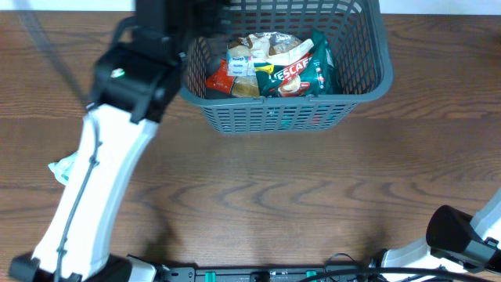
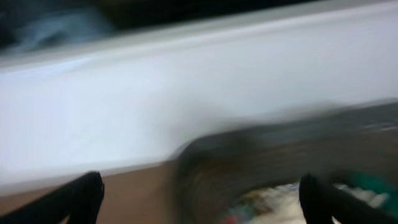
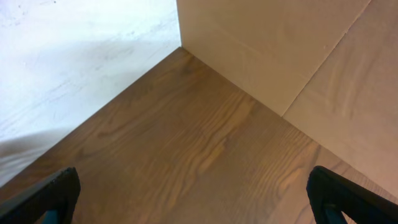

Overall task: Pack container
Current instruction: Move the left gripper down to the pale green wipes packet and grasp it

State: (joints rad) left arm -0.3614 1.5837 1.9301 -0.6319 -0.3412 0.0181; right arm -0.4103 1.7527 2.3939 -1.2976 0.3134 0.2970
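The dark grey lattice container [image 1: 275, 117] stands at the back centre of the table. It holds a green Nescafe packet [image 1: 304, 72], a red packet [image 1: 219, 81] and pale wrapped items [image 1: 266, 45]. My left arm [image 1: 129, 78] reaches up to the container's left side; its gripper end is dark and hard to make out overhead. In the blurred left wrist view my left gripper [image 2: 200, 182] is open and empty over the container's rim [image 2: 205, 158]. My right gripper [image 3: 193, 174] is open and empty over bare wood.
A white crumpled packet [image 1: 63, 168] lies on the table at the left, partly behind my left arm. My right arm [image 1: 462, 236] rests at the front right corner. A pale wall panel [image 3: 280, 43] stands by the table edge.
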